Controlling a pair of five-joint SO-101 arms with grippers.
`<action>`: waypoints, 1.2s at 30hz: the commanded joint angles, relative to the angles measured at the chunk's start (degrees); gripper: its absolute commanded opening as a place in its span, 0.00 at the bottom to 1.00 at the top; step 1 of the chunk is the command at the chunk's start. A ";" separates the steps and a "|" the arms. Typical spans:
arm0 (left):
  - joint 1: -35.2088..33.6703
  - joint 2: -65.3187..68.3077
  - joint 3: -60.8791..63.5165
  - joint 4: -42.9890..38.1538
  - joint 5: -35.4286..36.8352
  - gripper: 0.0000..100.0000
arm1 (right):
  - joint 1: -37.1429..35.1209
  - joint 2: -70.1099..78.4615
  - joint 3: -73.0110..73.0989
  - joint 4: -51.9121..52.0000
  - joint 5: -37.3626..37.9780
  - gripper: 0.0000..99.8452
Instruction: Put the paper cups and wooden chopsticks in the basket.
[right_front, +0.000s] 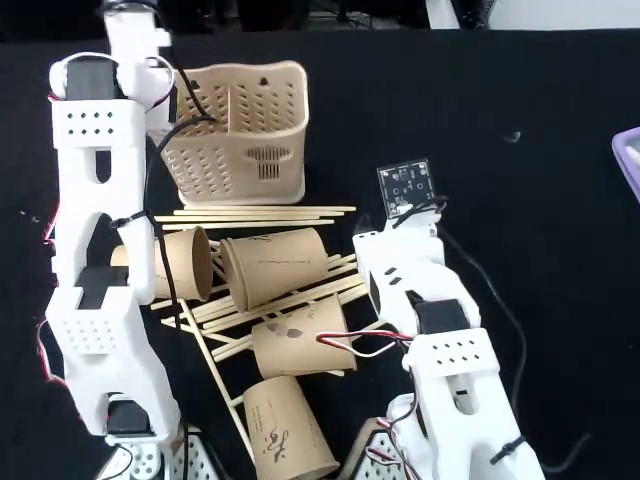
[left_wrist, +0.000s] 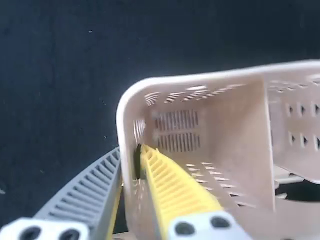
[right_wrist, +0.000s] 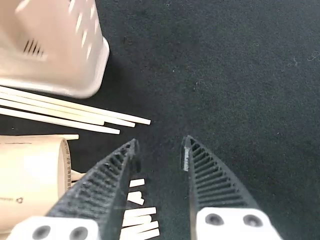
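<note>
The basket (right_front: 270, 150) stands upright at the far side of the table (right_front: 520, 200). Its corner wall is clamped by the left gripper (left_wrist: 131, 155), with one finger inside and one outside. The basket is judged light and fairly stiff, though the perforated wall may flex, so a hold at the rim is well suited to steadying it.

Four cups (right_front: 275, 265) lie on their sides just in front of the basket, heaped together with the sticks. They are judged very light, thin-walled and easily crushed. Each is best taken at the open rim, with one finger inside and only a gentle squeeze.

The chopsticks (right_front: 255, 214) are scattered: some lie in a row just beside the basket's base, and others are crossed under the cups. They are judged light, stiff, smooth and apt to roll or pivot, so a pinch near the middle is advised.

The right gripper (right_wrist: 160, 147) is held open over bare table, near some chopstick ends and beside a cup.
</note>
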 joint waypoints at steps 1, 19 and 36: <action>0.48 -1.49 -0.57 2.02 -8.35 0.03 | -0.62 -0.22 -0.13 -1.23 0.00 0.14; -2.59 -1.76 -11.47 9.32 -3.96 0.21 | -0.62 -0.31 -0.75 0.26 -0.44 0.15; -10.07 -22.51 1.98 10.73 -1.05 0.21 | -0.88 -0.40 -20.70 25.23 -0.09 0.23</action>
